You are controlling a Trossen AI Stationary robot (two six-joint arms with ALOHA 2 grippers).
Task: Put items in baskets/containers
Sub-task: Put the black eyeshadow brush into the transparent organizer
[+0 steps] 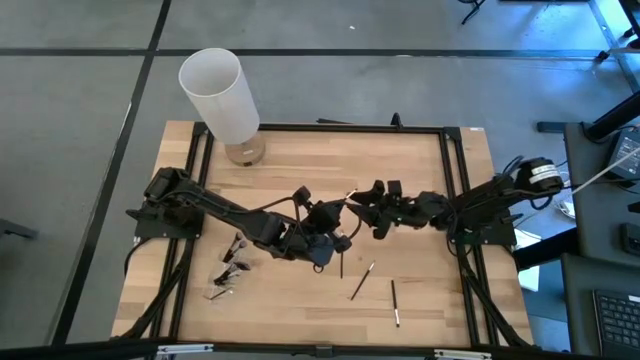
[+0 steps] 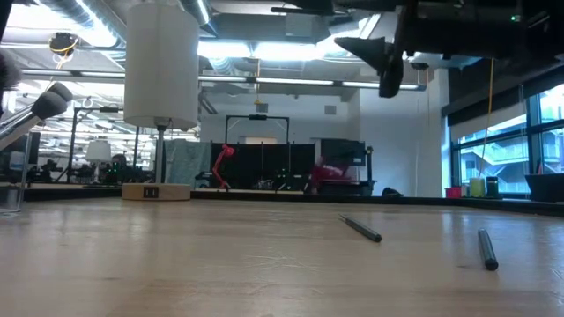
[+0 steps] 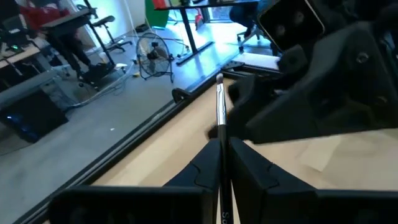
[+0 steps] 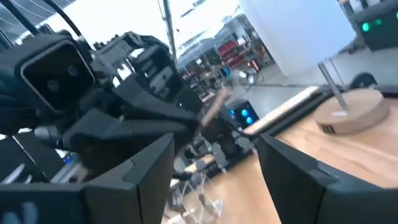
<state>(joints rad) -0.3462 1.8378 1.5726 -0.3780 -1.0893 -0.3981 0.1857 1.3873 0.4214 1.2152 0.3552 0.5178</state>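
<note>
While the makeup brush [image 3: 219, 106] stands clamped between the closed fingers of the left gripper [image 3: 222, 163] above mid-table, the right gripper [image 1: 377, 222] waits open just beside it; present the handle squarely between those fingers before releasing.

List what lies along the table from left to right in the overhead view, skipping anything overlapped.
Cluster of brushes → left gripper, shut on a brush → right gripper, open → slanted loose brush → upright loose brush.

Slim brush [image 3: 219, 109] in left end effector [image 3: 222, 163]
</note>
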